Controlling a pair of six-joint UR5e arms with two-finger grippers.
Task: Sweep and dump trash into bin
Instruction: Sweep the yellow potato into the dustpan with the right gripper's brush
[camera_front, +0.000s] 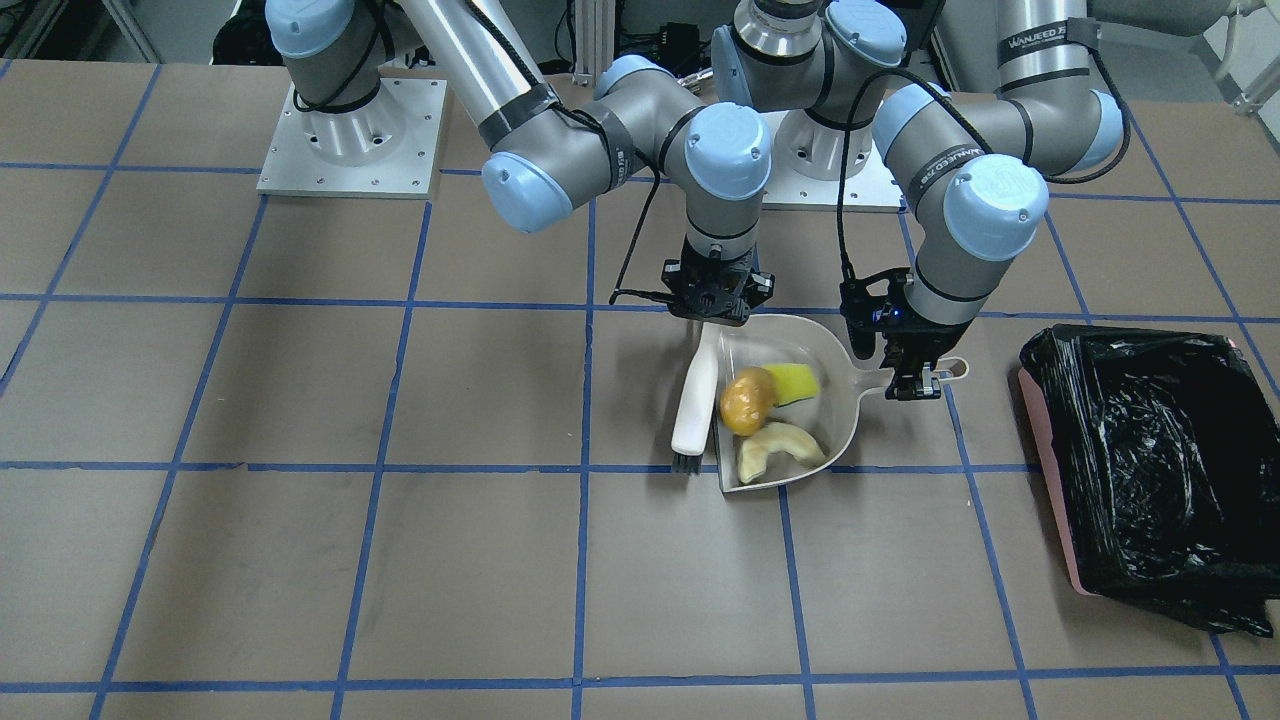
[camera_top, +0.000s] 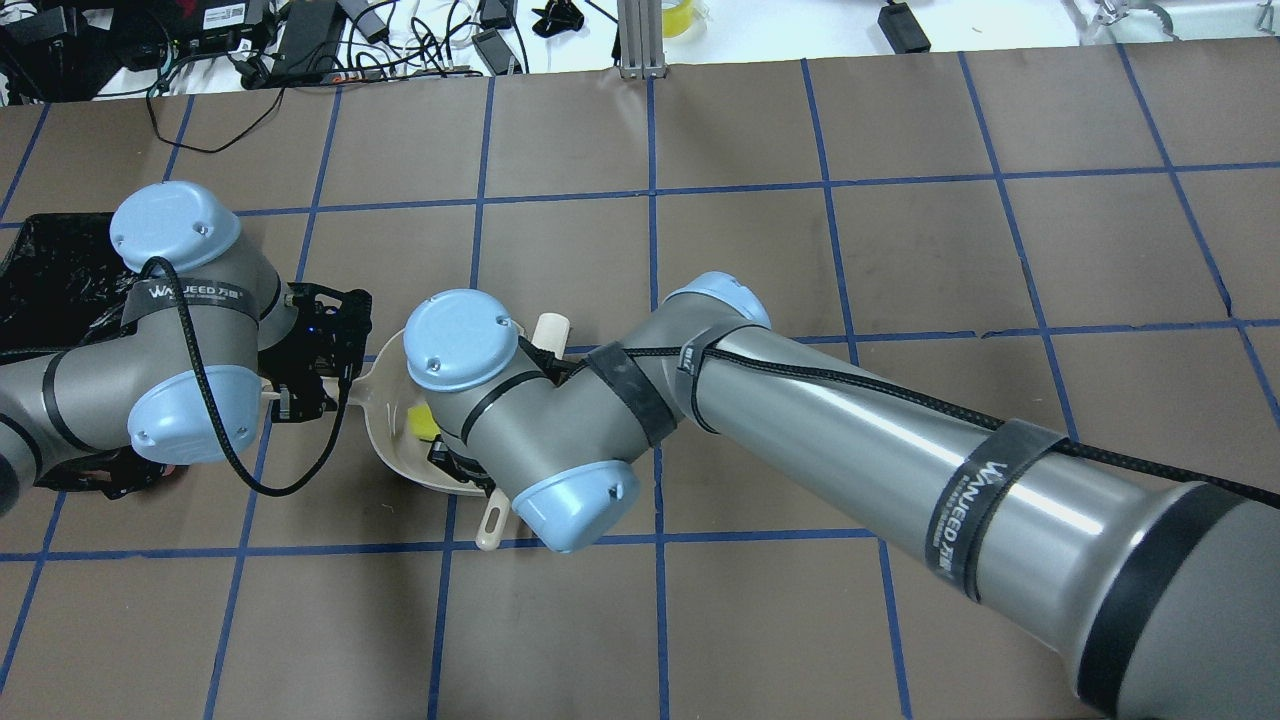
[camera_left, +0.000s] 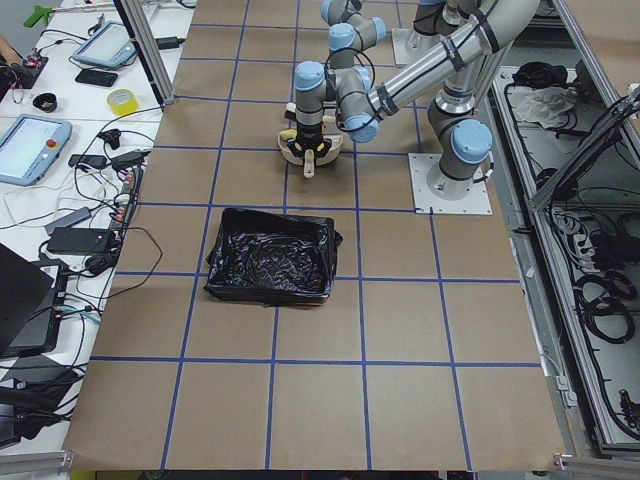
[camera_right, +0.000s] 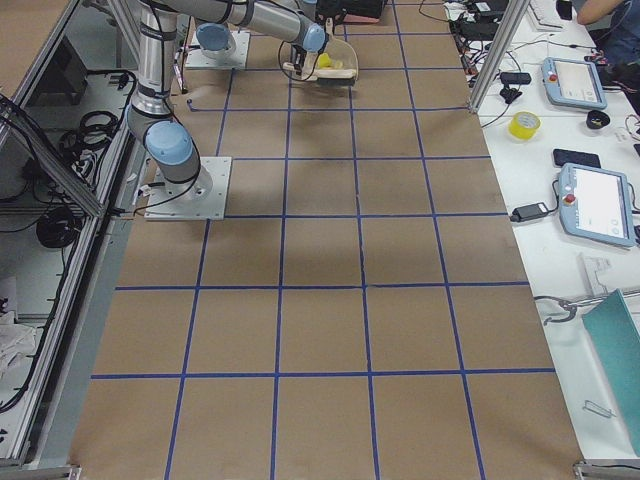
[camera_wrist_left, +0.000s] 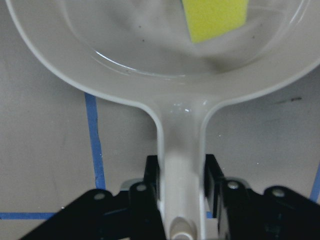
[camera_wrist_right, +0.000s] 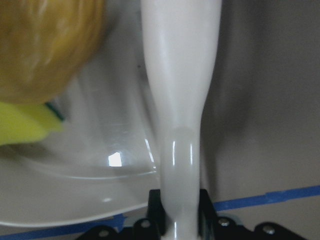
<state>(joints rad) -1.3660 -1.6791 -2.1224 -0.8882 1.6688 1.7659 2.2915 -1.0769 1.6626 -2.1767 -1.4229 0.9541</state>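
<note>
**Loaded dustpan, bin on my left side.**
My left gripper (camera_front: 915, 385) pinches the dustpan (camera_front: 838, 405) by its handle. My right gripper (camera_front: 712, 300) is clamped on the handle of the brush (camera_front: 697, 400), which lies along the pan's open edge. All three pieces of trash sit inside the pan: the potato (camera_front: 747, 400), the bread crescent (camera_front: 778, 450) and the yellow sponge (camera_front: 793, 383). The bin (camera_front: 1040, 450) stands well apart from the pan, out past the handle end. The handle's long axis points roughly that way and the pan's mouth faces away from it. My left arm is the nearer one, so I judge the carry and tip fall to it.
</note>
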